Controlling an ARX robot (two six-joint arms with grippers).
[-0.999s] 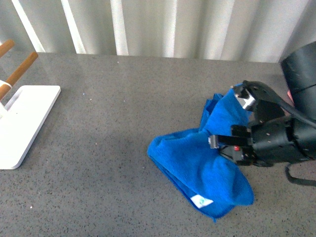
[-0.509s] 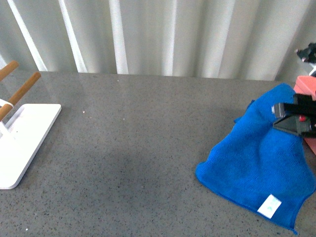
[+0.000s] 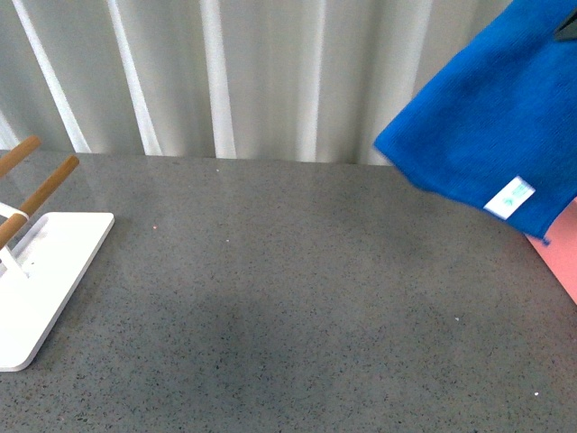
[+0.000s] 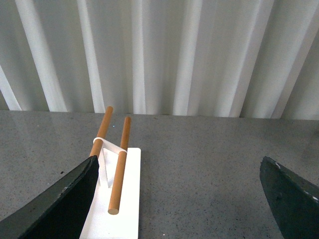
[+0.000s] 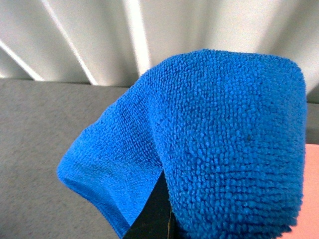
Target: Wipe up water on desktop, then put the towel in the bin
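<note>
Towel [image 3: 478,117], evidently soft, light and limp, hangs above the counter [image 3: 270,298] near the bin [image 3: 563,253], pinched at a bunched fold by the right pincer [image 5: 152,219]; left pincer [image 4: 179,162] spread, empty.

Left end effector [image 4: 179,169] gapes wide; right end effector [image 5: 154,214] apparently grips the towel [image 3: 478,117].

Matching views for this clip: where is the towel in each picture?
Front: towel in the upper right, hanging above the desktop.
Left wrist: not in it.
Right wrist: fills the centre and right.
Shared landmark: the white ribbed wall behind the desktop.
</note>
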